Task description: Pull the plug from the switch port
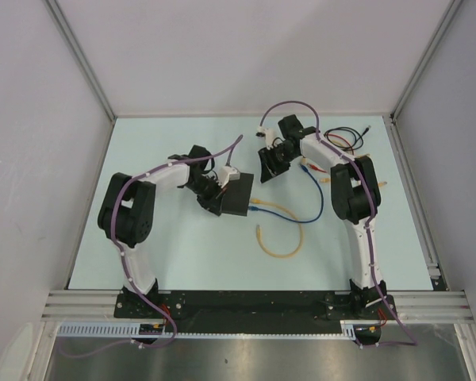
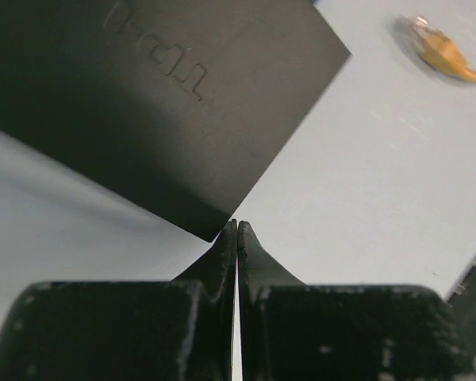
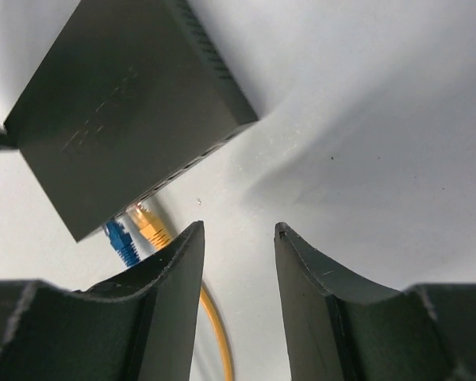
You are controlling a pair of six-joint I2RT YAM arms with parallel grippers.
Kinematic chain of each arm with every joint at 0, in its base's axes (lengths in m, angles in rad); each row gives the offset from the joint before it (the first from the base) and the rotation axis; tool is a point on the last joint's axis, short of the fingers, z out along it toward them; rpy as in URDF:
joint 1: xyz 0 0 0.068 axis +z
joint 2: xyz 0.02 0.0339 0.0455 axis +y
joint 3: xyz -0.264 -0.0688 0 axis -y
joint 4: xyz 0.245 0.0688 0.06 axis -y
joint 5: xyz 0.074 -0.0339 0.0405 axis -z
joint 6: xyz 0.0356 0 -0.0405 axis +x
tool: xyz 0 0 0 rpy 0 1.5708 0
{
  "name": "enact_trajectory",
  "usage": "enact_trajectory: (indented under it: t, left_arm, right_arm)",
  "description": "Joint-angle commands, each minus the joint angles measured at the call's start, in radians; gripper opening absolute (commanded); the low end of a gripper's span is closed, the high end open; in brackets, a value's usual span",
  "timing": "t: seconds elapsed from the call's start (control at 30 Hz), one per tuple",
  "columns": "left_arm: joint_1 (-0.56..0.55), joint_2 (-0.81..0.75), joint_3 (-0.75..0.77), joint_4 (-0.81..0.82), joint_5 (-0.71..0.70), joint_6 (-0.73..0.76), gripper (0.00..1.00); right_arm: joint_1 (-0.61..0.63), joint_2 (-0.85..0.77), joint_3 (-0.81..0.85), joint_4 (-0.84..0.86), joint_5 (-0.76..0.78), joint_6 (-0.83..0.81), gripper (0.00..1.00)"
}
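The switch [image 1: 236, 195] is a flat black box lying mid-table; it also shows in the left wrist view [image 2: 159, 95] and the right wrist view [image 3: 127, 103]. A blue plug [image 3: 119, 243] and a yellow plug [image 3: 148, 226] sit at its port side. I cannot tell if the blue one is seated. In the left wrist view the yellow plug [image 2: 442, 53] lies on the table, apart from the switch. My left gripper [image 1: 209, 197] [image 2: 236, 228] is shut and empty, its tips at the switch's near corner. My right gripper [image 1: 267, 165] [image 3: 238, 230] is open and empty, just right of the switch.
The yellow cable [image 1: 284, 238] loops on the table in front of the switch. The blue cable [image 1: 319, 198] runs beside the right arm. Red and black wires [image 1: 345, 141] lie at the back right. Walls enclose the table on three sides.
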Motion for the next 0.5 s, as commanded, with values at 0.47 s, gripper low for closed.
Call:
enact_trajectory:
  t: [0.47]
  left_arm:
    - [0.011,-0.076,0.075,0.116,0.079,-0.178,0.02]
  right_arm:
    - [-0.037,0.057,0.057,-0.066,-0.348,-0.057,0.48]
